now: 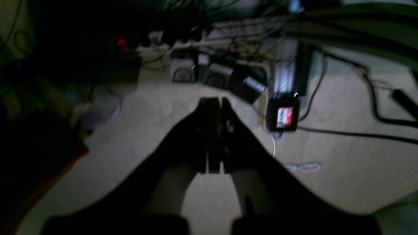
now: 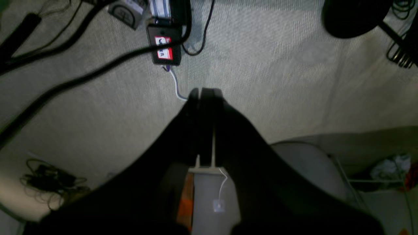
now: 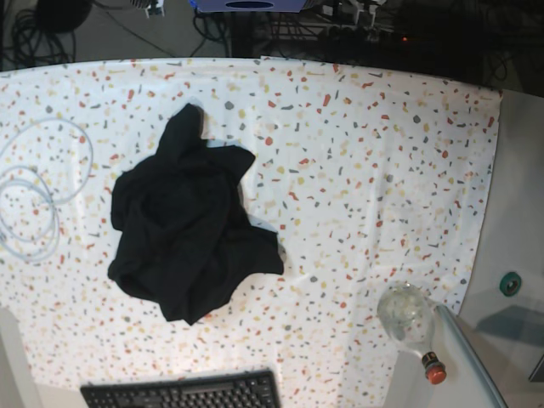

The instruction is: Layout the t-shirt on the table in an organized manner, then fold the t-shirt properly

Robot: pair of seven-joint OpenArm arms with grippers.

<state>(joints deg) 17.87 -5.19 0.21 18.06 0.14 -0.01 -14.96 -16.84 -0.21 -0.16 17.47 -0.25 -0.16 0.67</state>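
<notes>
Speckled table [image 3: 382, 153] fills base view; t-shirt [image 3: 183, 229] bunched in a heap left of centre. Left gripper [image 1: 215, 101] & right gripper [image 2: 204, 93] both pinched closed, empty, over carpet. Layout not begun; next, probably reach in & spread it.

Counter [image 3: 382, 127]: large flat surface under a white cloth flecked in red, orange, yellow and grey; cloth edge falls along the right side.

Lying directly on it:
- 1 t-shirt [image 3: 187, 238], black, crumpled in a heap left of centre, 1 tip pointing toward the far edge.
- 1 pale cable [image 3: 38, 191], looped in coils at the left edge, apart from the t-shirt.
- 1 black keyboard [image 3: 183, 391] at the near edge, partly cut off, just below the t-shirt.
- 1 clear bottle [image 3: 408, 319] with red cap, at the near right corner.
</notes>
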